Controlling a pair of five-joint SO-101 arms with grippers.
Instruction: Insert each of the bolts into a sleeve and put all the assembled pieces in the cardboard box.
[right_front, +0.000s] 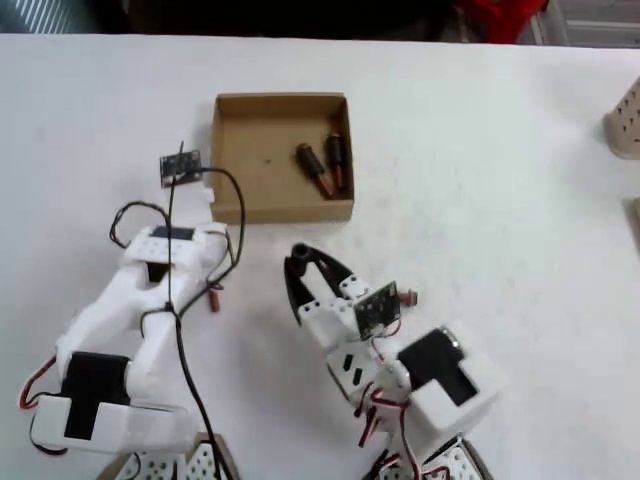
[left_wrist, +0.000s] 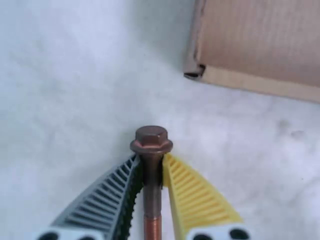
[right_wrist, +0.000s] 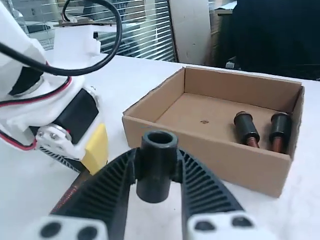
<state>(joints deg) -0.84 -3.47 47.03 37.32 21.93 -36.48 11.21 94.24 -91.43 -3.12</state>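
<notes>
Left claw (left_wrist: 151, 161) and right claw (right_wrist: 156, 157) both clenched, low over the white worktop (right_front: 500, 150), near the cardboard box (right_front: 280, 211). In the box, two assembled pieces (right_front: 325, 165) lie side by side. Right claw grips a black sleeve (right_wrist: 156, 172), left a copper bolt (left_wrist: 151, 142) by its shank.

The bolt (left_wrist: 151, 143) is logged as glossy coppery metal, the sleeve (right_wrist: 156, 167) as matt black plastic, the cardboard box (right_front: 260, 160) as matt.
</notes>
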